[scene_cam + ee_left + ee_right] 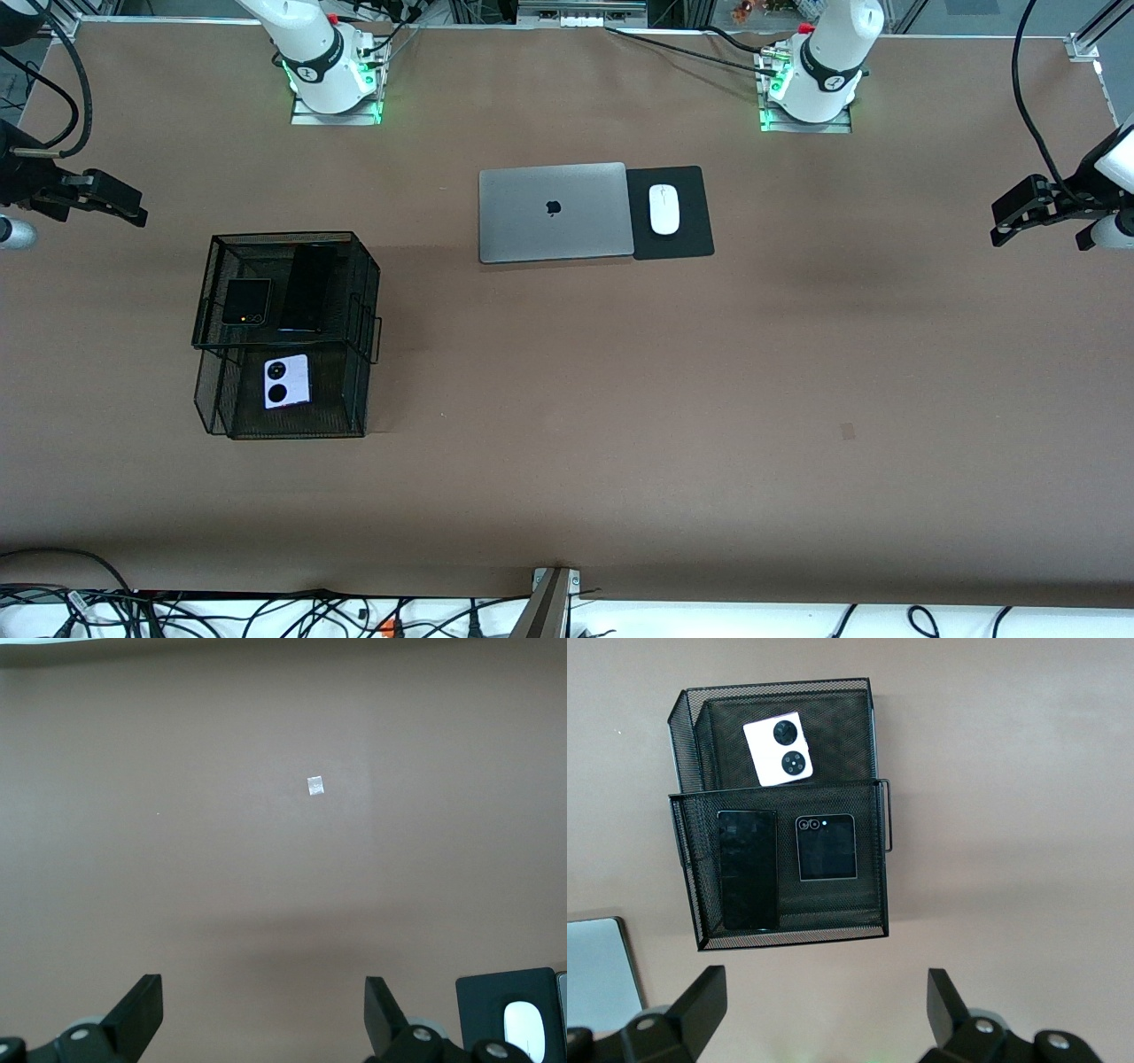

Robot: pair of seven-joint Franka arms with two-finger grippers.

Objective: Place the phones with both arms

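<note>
A black wire-mesh two-tier basket point(283, 237) stands toward the right arm's end of the table. Its upper tier holds the small square black folded phone point(245, 301) beside the long slim black slab phone point(307, 288). The lilac-white phone point(286, 381) with two black circles lies in the lower tier, nearer the front camera. The right wrist view shows all three: folded phone point(826, 847), slab point(748, 870), lilac-white phone point(778, 750). My right gripper point(133, 208) point(824, 988) hangs open and empty at that table end. My left gripper point(1005, 221) point(263, 992) hangs open and empty over bare table at the left arm's end.
A shut silver laptop point(552, 213) lies mid-table near the robots' bases, with a black mouse pad point(687, 239) and a white mouse point(664, 209) beside it. A small pale mark point(314, 786) is on the brown table. Cables run along the front edge.
</note>
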